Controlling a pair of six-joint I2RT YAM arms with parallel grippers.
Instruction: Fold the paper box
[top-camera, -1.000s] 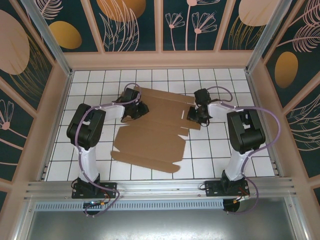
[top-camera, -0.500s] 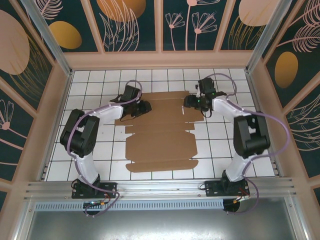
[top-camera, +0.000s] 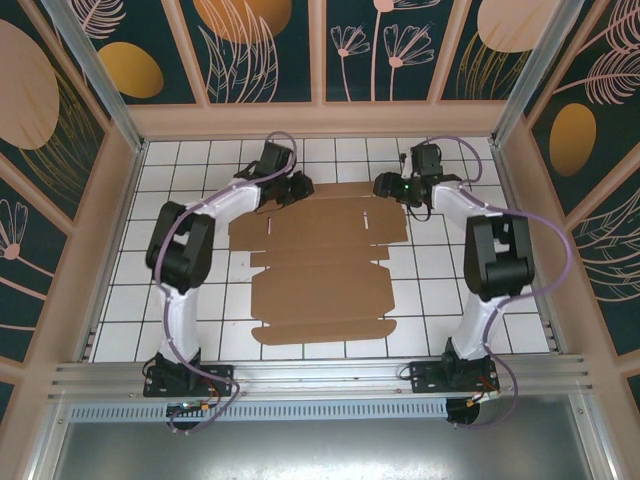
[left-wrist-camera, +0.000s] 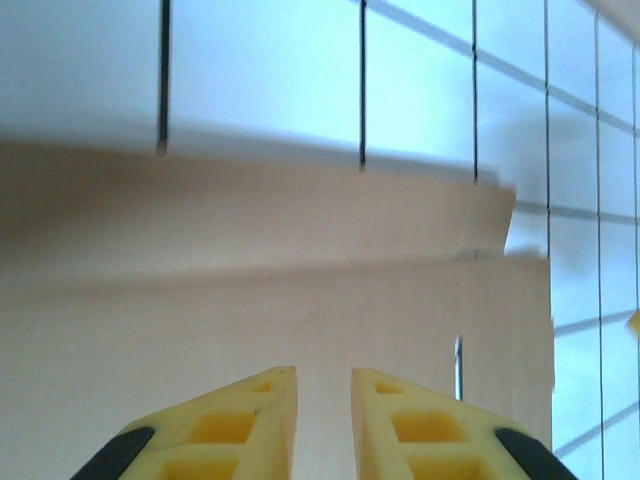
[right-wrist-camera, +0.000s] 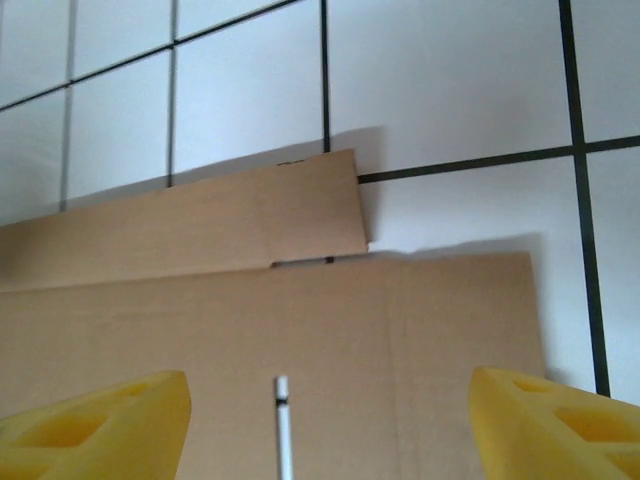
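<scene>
Top external view: the paper box lies unfolded and flat on the white tiled surface, its long creases running crosswise between the two arms. Both arms reach out to its far edge. Left jaws stand over the far left end of the sheet, right jaws over the far right end, with the narrow far flap between them. The mirrored placement looks meant for working that flap from both ends at once, so it can rise evenly along its crease.

Left wrist view: left jaws almost closed, a slim gap between the yellow fingers, gripping nothing. Cardboard lies under and ahead of the tips. A short slot sits just off to their right. Beyond the tips, the flap's edge and then bare tiles. I can't tell whether the tips touch the sheet or hang just above it. A near-closed stance would suit pressing or sliding under an edge, not pinching.

Right wrist view: right jaws spread wide, nothing between them. The main panel lies below the gap, a thin slot centred between the fingers. The far flap lies flat ahead of the tips and to their left, its end just short of the panel's corner. The wide stance reads as readiness to take an edge, and none is taken yet.
</scene>
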